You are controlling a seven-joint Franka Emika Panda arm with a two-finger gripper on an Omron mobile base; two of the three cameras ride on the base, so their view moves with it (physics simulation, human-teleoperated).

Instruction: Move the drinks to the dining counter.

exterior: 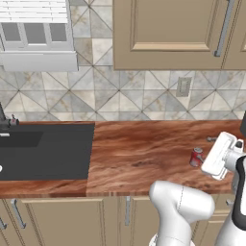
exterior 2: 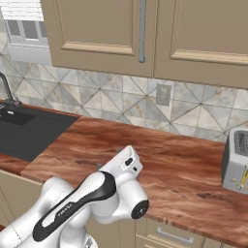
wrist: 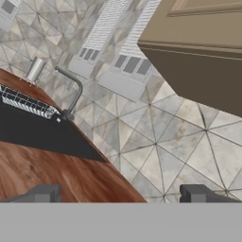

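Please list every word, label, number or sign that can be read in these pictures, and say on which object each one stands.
Robot arm: small grey lettering on the black stripe of the link, too small and blurred to read.
Red can: a pale patch on its side, too small to read.
Toaster: yellow marks on its front, not legible as text.
No other text is visible.

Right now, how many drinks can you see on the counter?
1: a red can on the wood counter, right beside the robot's white hand near the right edge of the left base view. More may be hidden behind the arm.
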